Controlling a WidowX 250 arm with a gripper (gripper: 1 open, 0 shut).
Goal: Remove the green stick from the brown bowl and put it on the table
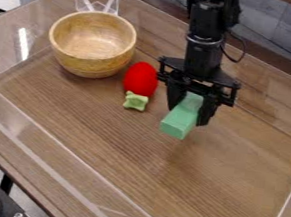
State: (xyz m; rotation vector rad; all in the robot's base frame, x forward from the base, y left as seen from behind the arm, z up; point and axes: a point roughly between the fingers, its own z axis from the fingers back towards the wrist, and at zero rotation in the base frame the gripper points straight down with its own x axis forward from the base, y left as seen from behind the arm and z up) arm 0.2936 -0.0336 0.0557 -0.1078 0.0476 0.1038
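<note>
The green stick [181,117] is a light-green block held tilted between my gripper's [191,102] black fingers, its lower end close to or touching the table [126,169]. The gripper points straight down and is shut on the stick's upper part. The brown bowl [93,43] stands to the left at the back, empty as far as I can see, well apart from the gripper.
A red rounded object [140,78] and a tiny pale-green lumpy piece [135,101] lie between the bowl and the gripper. Low clear plastic walls [11,128] border the tabletop. Bare wood stretches in front of and to the right of the stick.
</note>
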